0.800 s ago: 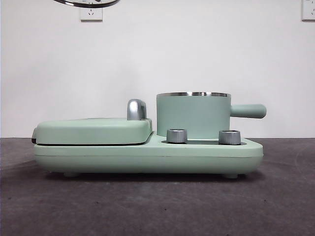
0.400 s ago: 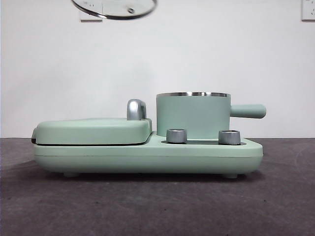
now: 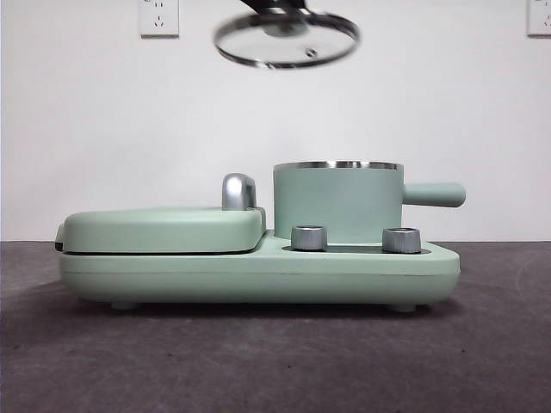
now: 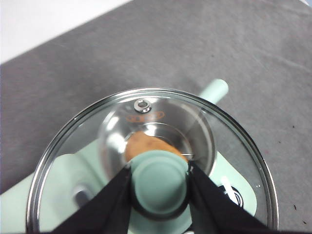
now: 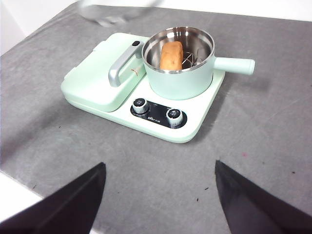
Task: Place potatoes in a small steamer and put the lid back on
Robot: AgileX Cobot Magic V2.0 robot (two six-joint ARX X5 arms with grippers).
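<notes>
Lid (image 3: 287,40) now nearer pot (image 3: 337,203), seemingly above.

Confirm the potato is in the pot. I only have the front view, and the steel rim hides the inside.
Observer: Yes. The right wrist view shows the potato lying inside the small steamer on a wire rack.
Operator: What's holding the lid?
Observer: The left gripper; its black jaws clamp the mint-green knob of the glass lid.
Operator: Is it lined up over the pot?
Observer: Roughly. Through the glass in the left wrist view, the pot's opening and the potato sit below the lid.
Operator: Right arm?
Observer: The right gripper waits open above the table, off the appliance.
</notes>
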